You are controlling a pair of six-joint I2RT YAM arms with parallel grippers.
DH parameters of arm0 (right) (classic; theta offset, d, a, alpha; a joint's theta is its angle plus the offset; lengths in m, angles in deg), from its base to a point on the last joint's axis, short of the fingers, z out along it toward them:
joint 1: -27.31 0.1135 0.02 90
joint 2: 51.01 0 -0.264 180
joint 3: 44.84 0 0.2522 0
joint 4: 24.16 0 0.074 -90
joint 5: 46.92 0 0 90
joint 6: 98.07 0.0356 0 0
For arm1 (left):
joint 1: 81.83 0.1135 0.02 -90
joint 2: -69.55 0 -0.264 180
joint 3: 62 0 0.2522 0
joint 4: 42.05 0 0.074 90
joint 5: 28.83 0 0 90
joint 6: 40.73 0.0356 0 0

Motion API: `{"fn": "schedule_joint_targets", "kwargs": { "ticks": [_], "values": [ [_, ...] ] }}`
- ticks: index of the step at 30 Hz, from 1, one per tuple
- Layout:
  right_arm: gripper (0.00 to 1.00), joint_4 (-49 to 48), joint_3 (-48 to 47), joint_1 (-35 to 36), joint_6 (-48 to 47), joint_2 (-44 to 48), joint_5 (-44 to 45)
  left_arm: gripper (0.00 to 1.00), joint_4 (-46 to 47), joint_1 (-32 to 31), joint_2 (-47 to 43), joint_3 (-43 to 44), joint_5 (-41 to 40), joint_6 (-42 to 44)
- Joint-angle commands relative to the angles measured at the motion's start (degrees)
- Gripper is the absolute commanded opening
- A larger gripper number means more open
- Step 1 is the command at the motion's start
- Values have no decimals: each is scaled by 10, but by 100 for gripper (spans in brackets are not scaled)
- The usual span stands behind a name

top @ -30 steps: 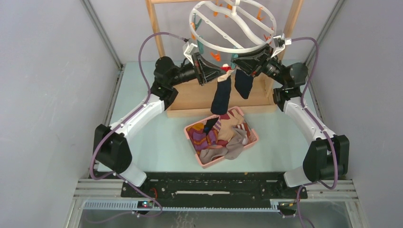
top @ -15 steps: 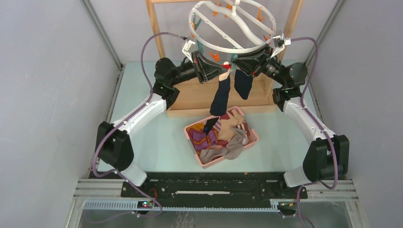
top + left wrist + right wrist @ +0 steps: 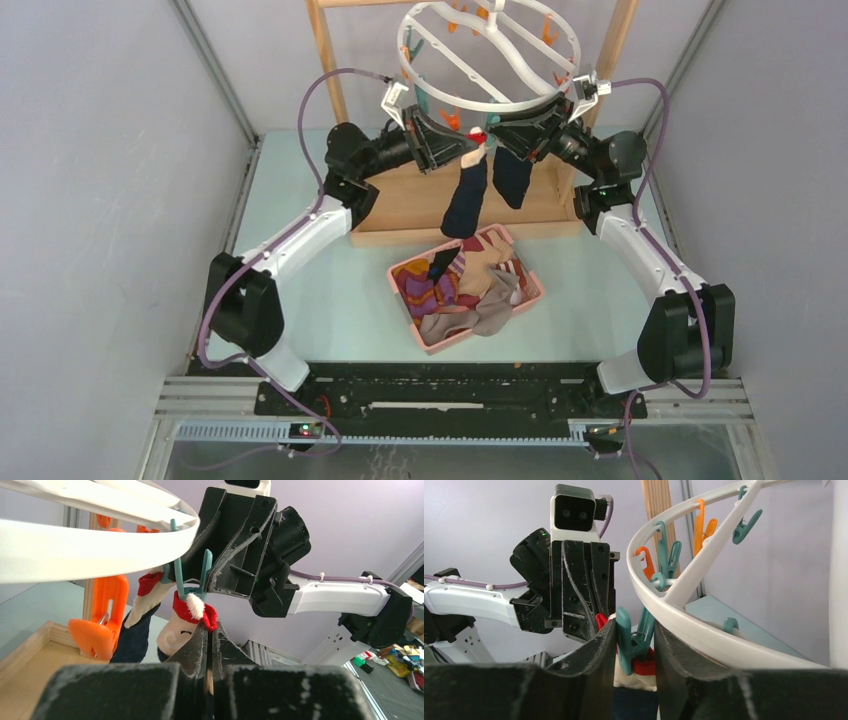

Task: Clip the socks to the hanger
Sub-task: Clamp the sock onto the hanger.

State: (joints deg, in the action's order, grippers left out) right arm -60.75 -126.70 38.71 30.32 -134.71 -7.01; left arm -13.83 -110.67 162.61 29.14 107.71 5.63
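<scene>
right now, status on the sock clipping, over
left gripper shut on navy sock cuff. right gripper pinching teal clip on hanger, cuff at its mouth, bite unconfirmed. second navy sock hangs alongside, not blocking.

Grey walls (image 3: 100, 200), pale tabletop (image 3: 330, 290), seemingly wooden frame (image 3: 410, 208)

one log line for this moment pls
left gripper: shut on navy sock cuff | right gripper: squeezing teal clip on hanger | other sock: already hung

White is being shown by the hanger (image 3: 75, 555), teal and orange by its clips (image 3: 624, 640), navy with red-and-cream cuffs by the socks (image 3: 465, 205), pink by the basket (image 3: 411, 310).
</scene>
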Motion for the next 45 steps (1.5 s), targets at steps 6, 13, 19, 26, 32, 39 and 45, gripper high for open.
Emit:
{"fn": "schedule_joint_targets", "kwargs": {
  "ticks": [6,13,19,26,32,39,45],
  "values": [
    [51,30,-24,2,-34,29,0,1,24,10,-1,26,-16,-15],
    [60,63,-23,2,-56,44,3,4,24,11,-1,20,-22,-18],
    [66,133,-3,2,-108,82,19,29,22,16,-17,-9,-40,-17],
    [69,237,41,3,-175,151,43,60,-52,17,-75,-65,-87,48],
    [73,342,66,4,-241,221,70,67,-129,17,-160,-135,-127,124],
    [74,410,111,4,-268,306,113,70,-188,17,-286,-241,-163,185],
    [75,453,183,6,-266,381,144,75,-227,17,-409,-338,-191,204]
  ]
}}
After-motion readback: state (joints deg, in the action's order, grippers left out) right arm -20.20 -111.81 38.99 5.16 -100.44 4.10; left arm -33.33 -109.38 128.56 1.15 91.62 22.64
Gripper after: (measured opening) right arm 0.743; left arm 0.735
